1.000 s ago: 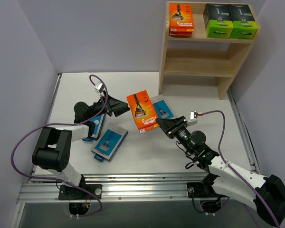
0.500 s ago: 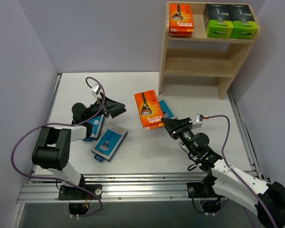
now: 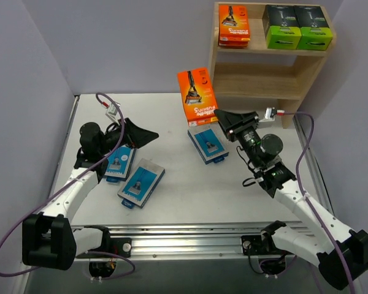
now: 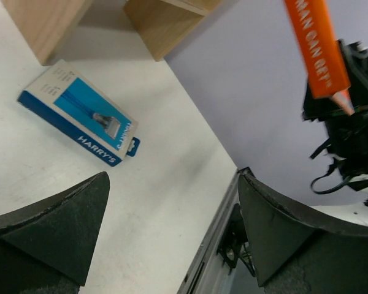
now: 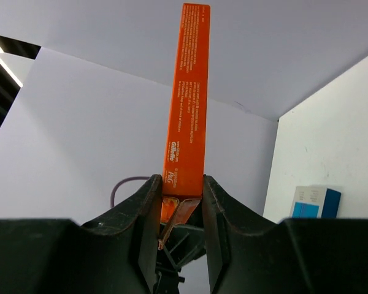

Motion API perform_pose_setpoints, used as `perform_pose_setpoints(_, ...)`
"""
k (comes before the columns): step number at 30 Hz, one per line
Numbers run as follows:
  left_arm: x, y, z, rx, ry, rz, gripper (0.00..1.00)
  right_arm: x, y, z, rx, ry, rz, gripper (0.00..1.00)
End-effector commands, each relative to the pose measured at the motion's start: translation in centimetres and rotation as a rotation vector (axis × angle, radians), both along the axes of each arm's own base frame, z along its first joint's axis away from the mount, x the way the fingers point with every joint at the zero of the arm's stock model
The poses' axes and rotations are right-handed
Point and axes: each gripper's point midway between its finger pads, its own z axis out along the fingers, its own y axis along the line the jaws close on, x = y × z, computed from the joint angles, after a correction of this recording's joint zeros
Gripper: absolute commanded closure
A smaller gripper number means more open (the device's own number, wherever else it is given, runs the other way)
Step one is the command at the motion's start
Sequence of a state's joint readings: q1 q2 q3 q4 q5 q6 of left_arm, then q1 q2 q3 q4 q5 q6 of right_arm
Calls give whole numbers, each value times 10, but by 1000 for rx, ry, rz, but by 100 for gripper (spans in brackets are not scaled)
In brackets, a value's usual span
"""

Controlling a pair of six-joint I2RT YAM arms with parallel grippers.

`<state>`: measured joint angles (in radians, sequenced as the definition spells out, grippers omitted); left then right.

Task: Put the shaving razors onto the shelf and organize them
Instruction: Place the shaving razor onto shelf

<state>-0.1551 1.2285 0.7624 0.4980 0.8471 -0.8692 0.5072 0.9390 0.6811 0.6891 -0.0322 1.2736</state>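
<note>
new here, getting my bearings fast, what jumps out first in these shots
The bright orange razor pack stands out, held upright in the air by the right end effector near the wooden shelf. On its top tier sit a second orange pack and two black boxes with lime-green ends. Three light-blue cards lie flat on the white table, the left end effector open beside two.

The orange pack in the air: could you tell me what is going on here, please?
The right gripper holds an orange pack upright above the table, near the shelf. The left gripper is open and empty, well above the table. The shelf's top tier carries a second orange pack and two black-green boxes; three blue packs lie on the table.
</note>
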Motion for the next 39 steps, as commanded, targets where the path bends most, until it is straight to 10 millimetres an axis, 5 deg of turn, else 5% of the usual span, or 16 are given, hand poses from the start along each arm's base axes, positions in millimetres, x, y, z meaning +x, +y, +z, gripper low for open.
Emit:
perform_pose_setpoints(1,10,16,-11,159,-27,104,6,8,6,55,-11,-123,28,100)
perform_pose_setpoints(10,6,20,-14,191,-31,118,6,38,4,155,-24,-274,6,100)
perform_pose_setpoints(20,3,21,-10,194,-49,119,6,64,-34,224,-43,-353,-105,100)
perform_pose_setpoints(27,1,19,-5,180,-59,110,6,92,-71,254,-72,-371,-190,100)
perform_pose_setpoints(39,-3,13,-5,131,-44,67,6,158,-100,253,-128,-326,-233,100)
